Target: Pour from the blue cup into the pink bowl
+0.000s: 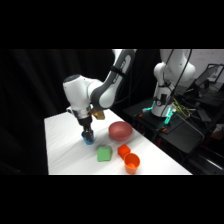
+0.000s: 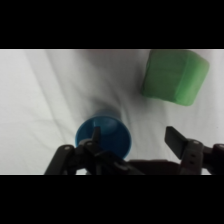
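Gripper (image 2: 132, 137) spread with one finger over blue cup (image 2: 103, 136); no legible writing.

— What sort of place?
— Robotics lab, by the look. White arm (image 1: 100, 90) over a cloth-draped table (image 1: 65, 150), black curtains behind, second robot arm (image 1: 167, 75) on a bench (image 1: 180, 132) tangled with cables and a glowing green light.
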